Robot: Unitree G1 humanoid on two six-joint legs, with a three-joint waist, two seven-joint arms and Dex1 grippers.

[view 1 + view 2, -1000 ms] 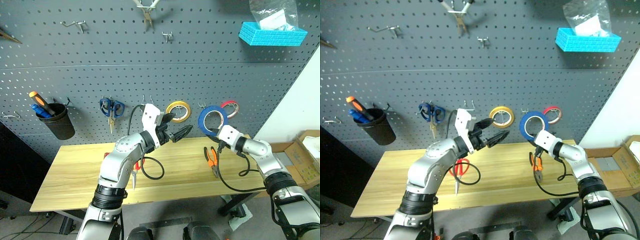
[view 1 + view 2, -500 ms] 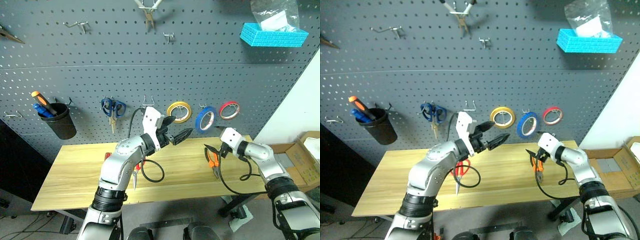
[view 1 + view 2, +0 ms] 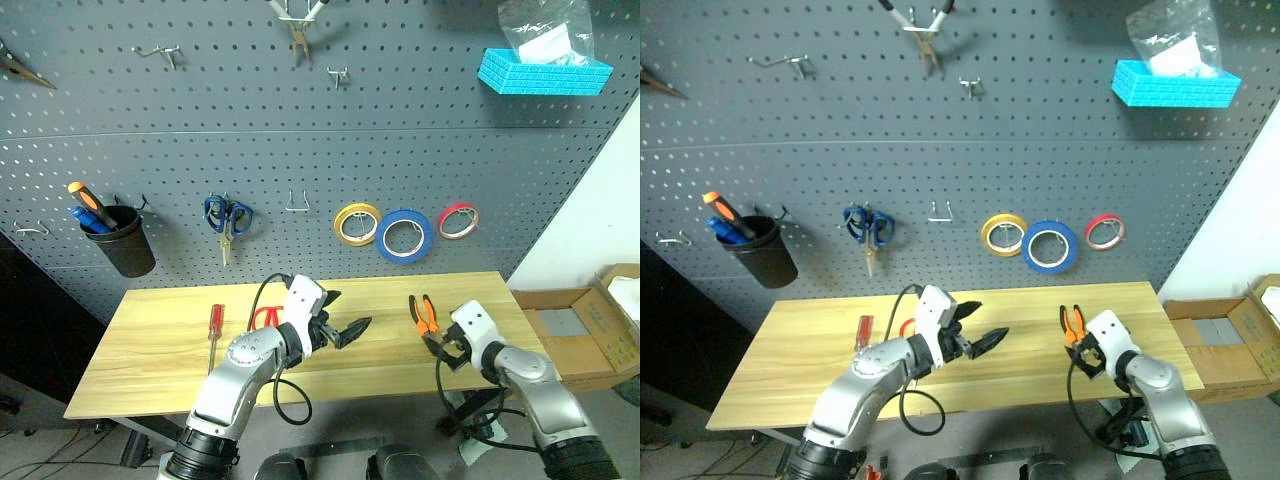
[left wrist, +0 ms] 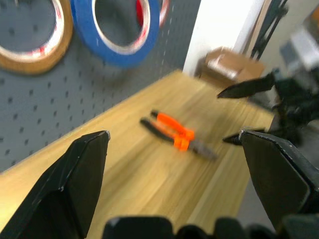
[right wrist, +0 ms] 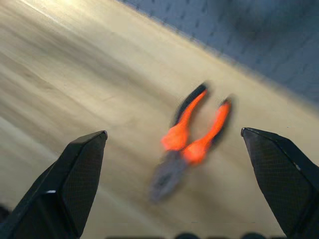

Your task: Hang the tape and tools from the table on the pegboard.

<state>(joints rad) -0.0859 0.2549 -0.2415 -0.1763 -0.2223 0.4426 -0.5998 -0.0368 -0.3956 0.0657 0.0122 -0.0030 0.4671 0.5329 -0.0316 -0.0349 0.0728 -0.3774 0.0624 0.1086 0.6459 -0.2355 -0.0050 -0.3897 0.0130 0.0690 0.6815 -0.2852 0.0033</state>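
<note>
The blue tape [image 3: 404,235] hangs on the pegboard [image 3: 300,130], so I aim my wide-open right gripper [image 3: 441,347] at the pliers [image 3: 424,314] near the tabletop's [image 3: 150,335] right edge. My left gripper [image 3: 345,330] hovers spread and empty mid-table.

- No text, label, brand, number or sign can be read anywhere in these views.
</note>
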